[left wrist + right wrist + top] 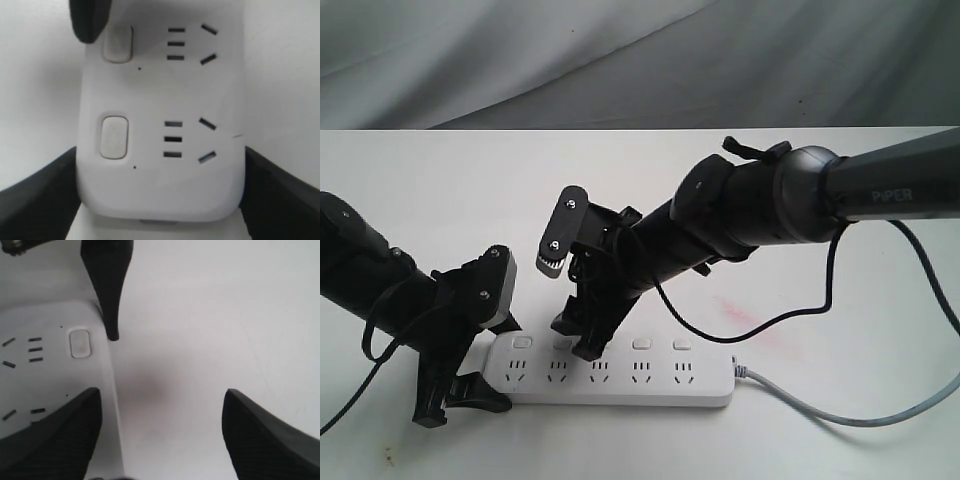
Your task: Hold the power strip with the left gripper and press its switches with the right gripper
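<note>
The left gripper (160, 150) clamps the left end of the power strip (650, 380), one finger against each long edge. Bare table (420, 190) lies behind the strip and past its right end. Over its second socket set the right gripper (578, 338) is spread wide and holds nothing, one tip by the switches (641, 344). The strip is a flat white bar with rounded ends, and a grey cord (840, 415) leaves its right end.
</note>
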